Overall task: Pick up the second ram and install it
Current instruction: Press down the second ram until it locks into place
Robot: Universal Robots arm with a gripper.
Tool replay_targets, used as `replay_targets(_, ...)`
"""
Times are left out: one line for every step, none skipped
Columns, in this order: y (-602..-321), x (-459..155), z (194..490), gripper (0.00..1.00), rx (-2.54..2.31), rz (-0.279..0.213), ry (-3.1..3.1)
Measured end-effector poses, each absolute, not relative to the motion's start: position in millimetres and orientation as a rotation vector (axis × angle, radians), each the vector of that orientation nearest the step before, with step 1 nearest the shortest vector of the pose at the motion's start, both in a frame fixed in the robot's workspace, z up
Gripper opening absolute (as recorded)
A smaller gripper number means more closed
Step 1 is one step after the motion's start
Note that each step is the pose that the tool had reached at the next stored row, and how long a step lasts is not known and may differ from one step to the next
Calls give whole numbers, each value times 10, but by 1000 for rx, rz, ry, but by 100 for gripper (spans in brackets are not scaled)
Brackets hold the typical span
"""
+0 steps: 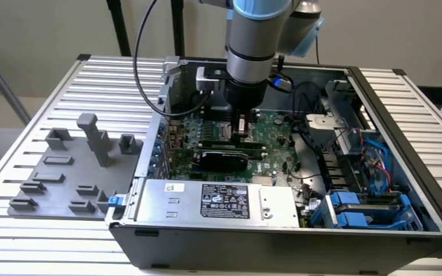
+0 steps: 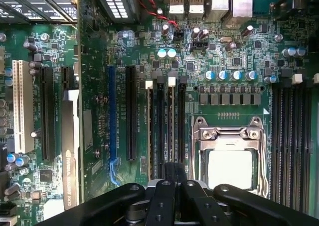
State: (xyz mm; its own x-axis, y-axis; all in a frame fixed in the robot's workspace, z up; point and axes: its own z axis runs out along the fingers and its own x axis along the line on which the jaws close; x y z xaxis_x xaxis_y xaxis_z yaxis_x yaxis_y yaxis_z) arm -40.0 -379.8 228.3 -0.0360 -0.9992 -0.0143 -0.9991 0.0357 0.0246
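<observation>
The robot arm [image 1: 258, 34] is a thick cylinder of silver-grey metal, ringed by a light blue band near the top and a thin black seam lower down. A light blue joint cap sits at its side. Below, the wrist narrows into black housing with a small grey box mounted on one flank. Black cables loop from it. The gripper [image 2: 172, 198] is glossy black, with round screw heads

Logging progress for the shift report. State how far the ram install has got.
Done: nothing I can confirm. In hand: the gripper sits low inside the open case, directly over the memory slots beside the CPU socket. Left: a seated second ram cannot be made out.
</observation>
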Motion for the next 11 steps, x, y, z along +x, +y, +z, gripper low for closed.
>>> replay_targets(-3797,-400,2264,0,2177,-44,-2256)
replay_targets(-3798,-401,2246,0,2176,-44,-2256)
replay_targets(-3798,-401,2233,0,2176,-43,-2256)
replay_targets(-3800,-402,2235,0,2175,-43,-2255)
replay_targets(-3801,-402,2242,0,2175,-42,-2255)
replay_targets(-3797,-401,2266,0,2177,-45,-2257)
replay_targets(-3794,-400,2306,0,2178,-46,-2258)
replay_targets(-3795,-400,2354,0,2177,-45,-2258)
replay_targets(-3795,-400,2399,0,2177,-45,-2257)
replay_targets(-3795,-400,2436,0,2177,-45,-2257)
replay_targets(-3796,-400,2455,0,2177,-45,-2257)
